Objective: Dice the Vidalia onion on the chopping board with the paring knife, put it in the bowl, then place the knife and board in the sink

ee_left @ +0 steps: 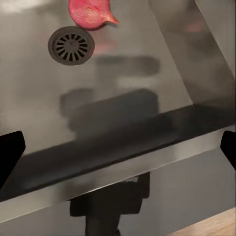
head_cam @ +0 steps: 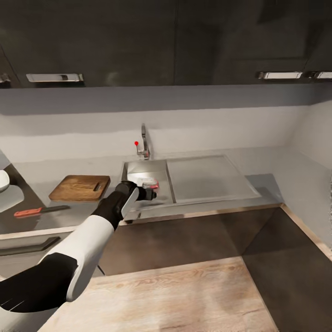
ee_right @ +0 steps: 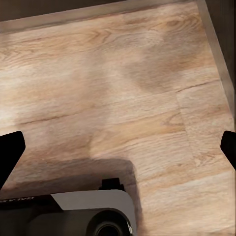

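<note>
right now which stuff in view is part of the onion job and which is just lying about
Part of the job:
Vidalia onion, in the sink by the drain
chopping board
paring knife
bowl, at the picture's edge
countertop
left gripper, open over the basin

Just lying about:
tap
upper cabinets
wooden floor

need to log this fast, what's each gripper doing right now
Left gripper: open, empty, over the sink, short of the Vidalia onion.
Right gripper: open, empty, over the wooden floor.
</note>
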Available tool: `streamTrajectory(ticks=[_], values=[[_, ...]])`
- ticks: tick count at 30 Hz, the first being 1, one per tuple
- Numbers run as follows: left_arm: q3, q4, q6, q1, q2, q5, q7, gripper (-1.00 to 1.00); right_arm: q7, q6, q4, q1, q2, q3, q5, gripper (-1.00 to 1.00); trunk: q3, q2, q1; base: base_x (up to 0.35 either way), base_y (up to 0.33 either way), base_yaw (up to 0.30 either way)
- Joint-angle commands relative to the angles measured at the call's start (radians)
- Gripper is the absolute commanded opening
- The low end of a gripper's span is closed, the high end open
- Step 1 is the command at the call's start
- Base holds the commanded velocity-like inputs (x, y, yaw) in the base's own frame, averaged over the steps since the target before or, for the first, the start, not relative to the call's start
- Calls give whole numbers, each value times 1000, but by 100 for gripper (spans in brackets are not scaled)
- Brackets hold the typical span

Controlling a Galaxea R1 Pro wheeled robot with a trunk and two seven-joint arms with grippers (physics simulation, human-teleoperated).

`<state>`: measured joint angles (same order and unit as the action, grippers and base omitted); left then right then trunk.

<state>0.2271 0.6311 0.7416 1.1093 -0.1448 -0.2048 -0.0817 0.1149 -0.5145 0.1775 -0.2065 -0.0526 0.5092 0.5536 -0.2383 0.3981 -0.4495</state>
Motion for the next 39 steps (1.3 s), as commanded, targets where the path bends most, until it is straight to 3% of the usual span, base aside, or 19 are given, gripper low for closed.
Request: streamTrajectory(ticks=[1, 5, 10, 30, 39], values=[[3, -1, 4, 1, 7, -11, -9, 100, 8, -1, -3, -1, 0, 9, 2, 100, -2, 2, -1, 47, 0, -112], [2, -6, 4, 1, 20, -13, -9, 100, 10, -1, -29, -1, 14, 8, 1, 100, -1, 2, -1, 202, -8, -52], [4, -22, 2, 1, 17, -14, -9, 100, 13, 0, -38, -1, 23, 8, 1, 100, -1, 2, -1, 324, -73, -8], [2, -60, -26, 1, 25, -13, -7, 100, 11, 57, -40, -1, 25, 8, 2, 100, -22, 2, -1, 342, -36, 0], [3, -57, -27, 0, 37, -12, -7, 100, 12, 58, -40, -1, 25, 8, 2, 100, -37, 2, -1, 105, 26, 0]])
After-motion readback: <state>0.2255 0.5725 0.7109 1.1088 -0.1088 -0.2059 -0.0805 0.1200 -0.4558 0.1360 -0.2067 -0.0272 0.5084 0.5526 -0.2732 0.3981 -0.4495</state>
